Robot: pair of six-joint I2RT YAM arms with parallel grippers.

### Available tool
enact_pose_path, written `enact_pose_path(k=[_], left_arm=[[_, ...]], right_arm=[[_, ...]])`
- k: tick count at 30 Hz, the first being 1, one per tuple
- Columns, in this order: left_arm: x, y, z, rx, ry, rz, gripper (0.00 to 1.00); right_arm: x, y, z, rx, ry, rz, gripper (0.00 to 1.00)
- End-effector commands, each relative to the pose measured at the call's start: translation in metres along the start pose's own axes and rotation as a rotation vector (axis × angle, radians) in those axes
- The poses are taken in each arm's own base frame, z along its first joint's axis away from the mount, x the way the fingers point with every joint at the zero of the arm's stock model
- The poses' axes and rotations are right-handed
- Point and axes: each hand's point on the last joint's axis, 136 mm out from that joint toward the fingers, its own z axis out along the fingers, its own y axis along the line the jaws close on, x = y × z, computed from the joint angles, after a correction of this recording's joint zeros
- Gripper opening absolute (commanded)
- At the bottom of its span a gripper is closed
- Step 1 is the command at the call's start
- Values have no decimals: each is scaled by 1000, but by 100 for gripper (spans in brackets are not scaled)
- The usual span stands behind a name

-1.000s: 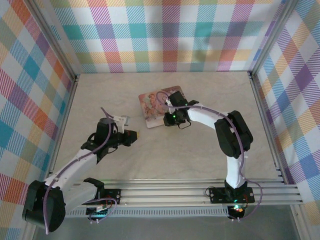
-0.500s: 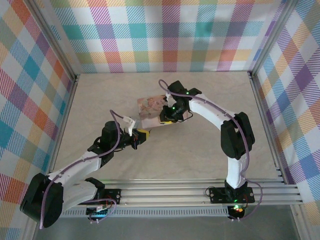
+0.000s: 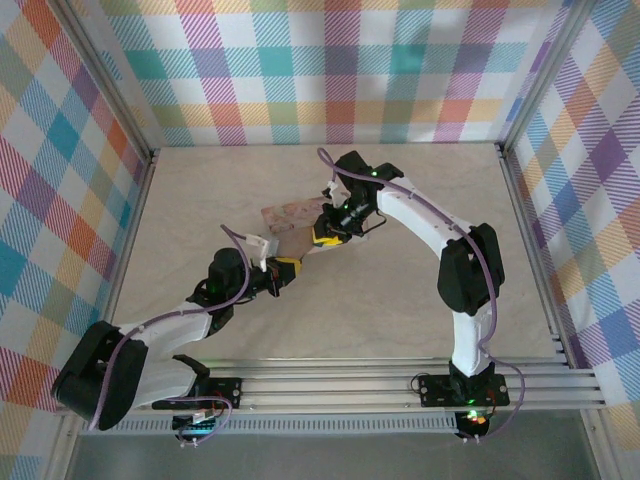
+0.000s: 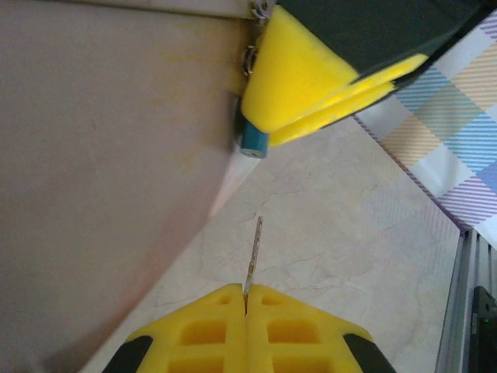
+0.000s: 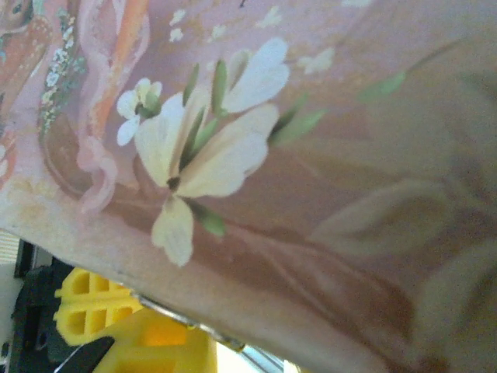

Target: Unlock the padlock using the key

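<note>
The right hand point(image 3: 323, 237), clamping the blue-green metal padlock on the pink pictured tin point(image 3: 288, 214), has tilted it toward the thin grey metal key point(image 4: 255, 247) pinched in the left hand point(image 4: 245, 297).

Ahead of my left gripper's point(image 4: 246, 294) matt yellow plastic fingers point(image 4: 206, 332), the key point(image 4: 254, 249) looked dull grey metal; beyond it, the padlock point(image 4: 254, 142) showed smooth teal metal.

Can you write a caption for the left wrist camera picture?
Left gripper pinches the key, aiming it at the padlock beside the pink tin.
</note>
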Motion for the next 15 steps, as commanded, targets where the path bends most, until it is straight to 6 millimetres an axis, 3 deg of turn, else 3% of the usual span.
enact_pose_path(k=[1, 15], left_arm=[[-23, -16, 5, 60, -68, 16, 0], [-28, -16, 21, 68, -40, 8, 0]], right_arm=[[-2, 22, -11, -86, 6, -11, 0], [-7, 31, -11, -147, 25, 67, 0]])
